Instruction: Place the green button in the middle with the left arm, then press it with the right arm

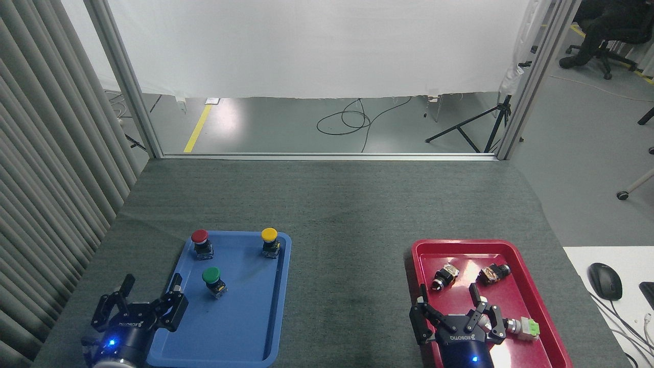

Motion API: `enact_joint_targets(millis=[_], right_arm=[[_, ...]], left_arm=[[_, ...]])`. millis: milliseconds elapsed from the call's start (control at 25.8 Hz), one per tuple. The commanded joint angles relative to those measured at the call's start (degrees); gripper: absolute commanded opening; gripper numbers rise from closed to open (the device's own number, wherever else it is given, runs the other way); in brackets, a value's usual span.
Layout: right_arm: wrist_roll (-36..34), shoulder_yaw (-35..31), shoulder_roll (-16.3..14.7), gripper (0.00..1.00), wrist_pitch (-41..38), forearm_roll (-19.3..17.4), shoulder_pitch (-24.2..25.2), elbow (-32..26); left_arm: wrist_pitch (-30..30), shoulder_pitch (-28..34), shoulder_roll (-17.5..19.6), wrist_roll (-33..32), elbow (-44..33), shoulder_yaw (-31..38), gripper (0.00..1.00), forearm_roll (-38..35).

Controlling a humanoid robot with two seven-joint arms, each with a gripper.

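The small dark-green-capped push button [213, 281] stands in the blue plastic tray [255, 327], lower left; the black two-fingered left gripper [145, 301] and right gripper [454, 309] both hover spread, empty

Green button [211, 276] sitting in the blue tray [255, 327], nothing touching it

Red button [200, 237] and yellow button [269, 235] stand behind it. Left gripper [143, 299] hovers open at the tray's left edge; right gripper [454, 312] spread over the red tray [541, 306].
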Motion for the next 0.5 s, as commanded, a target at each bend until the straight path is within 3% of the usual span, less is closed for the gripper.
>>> enact_joint_targets(millis=[0, 465], right_arm=[[0.0, 0.0, 0.5, 0.99, -0.1, 0.0, 0.0, 0.1], [0.0, 0.0, 0.5, 0.99, -0.1, 0.0, 0.0, 0.1]], left_arm=[[0.0, 0.5, -0.5, 0.5, -0.1, 0.0, 0.99, 0.0], [1.0, 0.0, -2.2, 1.9, -0.3, -0.1, 0.99, -4.0]])
